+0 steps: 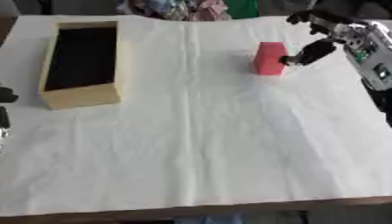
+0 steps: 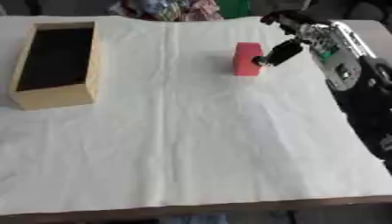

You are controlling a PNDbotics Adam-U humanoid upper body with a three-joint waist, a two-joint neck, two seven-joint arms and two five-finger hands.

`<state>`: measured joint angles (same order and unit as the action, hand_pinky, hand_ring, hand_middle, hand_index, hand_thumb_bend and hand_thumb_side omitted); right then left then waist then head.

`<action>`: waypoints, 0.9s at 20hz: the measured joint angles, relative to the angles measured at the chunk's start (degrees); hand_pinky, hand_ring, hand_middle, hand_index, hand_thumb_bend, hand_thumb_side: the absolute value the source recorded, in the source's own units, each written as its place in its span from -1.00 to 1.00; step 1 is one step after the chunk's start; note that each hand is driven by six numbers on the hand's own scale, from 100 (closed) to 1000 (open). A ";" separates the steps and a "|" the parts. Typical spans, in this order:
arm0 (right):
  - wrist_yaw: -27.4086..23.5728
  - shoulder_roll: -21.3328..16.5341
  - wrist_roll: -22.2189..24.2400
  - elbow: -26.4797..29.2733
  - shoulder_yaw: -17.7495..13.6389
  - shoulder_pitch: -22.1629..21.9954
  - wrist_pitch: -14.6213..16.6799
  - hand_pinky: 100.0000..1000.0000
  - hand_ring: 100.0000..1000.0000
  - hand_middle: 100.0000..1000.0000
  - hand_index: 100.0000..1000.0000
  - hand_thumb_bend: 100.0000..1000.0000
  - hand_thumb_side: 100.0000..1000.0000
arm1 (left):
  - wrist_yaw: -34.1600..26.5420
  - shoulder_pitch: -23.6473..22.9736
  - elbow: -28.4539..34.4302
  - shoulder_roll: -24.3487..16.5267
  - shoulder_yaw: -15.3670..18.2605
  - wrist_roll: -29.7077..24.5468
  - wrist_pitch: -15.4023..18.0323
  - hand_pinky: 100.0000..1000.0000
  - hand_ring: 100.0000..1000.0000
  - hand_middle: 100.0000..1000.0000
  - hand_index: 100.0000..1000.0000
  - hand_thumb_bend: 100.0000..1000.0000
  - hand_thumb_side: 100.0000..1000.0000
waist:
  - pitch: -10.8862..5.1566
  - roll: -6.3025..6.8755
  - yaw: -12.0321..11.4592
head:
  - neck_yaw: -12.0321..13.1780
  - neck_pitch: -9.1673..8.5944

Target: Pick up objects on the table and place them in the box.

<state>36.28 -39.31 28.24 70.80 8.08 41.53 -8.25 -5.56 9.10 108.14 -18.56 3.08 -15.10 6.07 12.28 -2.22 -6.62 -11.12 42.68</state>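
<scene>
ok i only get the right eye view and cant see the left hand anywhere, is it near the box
Observer: The left eye view shows dark parts of the left hand at the picture's left edge. They are level with the near end of the box and not touching it.
Operator: and the box sits right at my edge, is there cloth on its left side
Observer: Yes. In the left eye view a strip of the white cloth runs along the box's left wall, between the box and the picture's edge.
</scene>
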 measured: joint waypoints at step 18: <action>3.29 2.61 6.80 -7.33 1.12 4.49 -0.13 0.65 1.00 0.78 0.91 -0.12 -0.52 | 0.00 0.26 0.01 0.42 -0.03 -0.25 0.16 1.00 0.46 0.30 0.56 -1.00 -0.87 | 0.49 0.01 -0.64 | -0.12 -0.49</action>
<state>39.56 -36.70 35.04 63.47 9.19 46.02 -8.38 -5.56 9.36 108.15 -18.14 3.05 -15.35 6.23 12.77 -2.20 -7.27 -11.24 42.19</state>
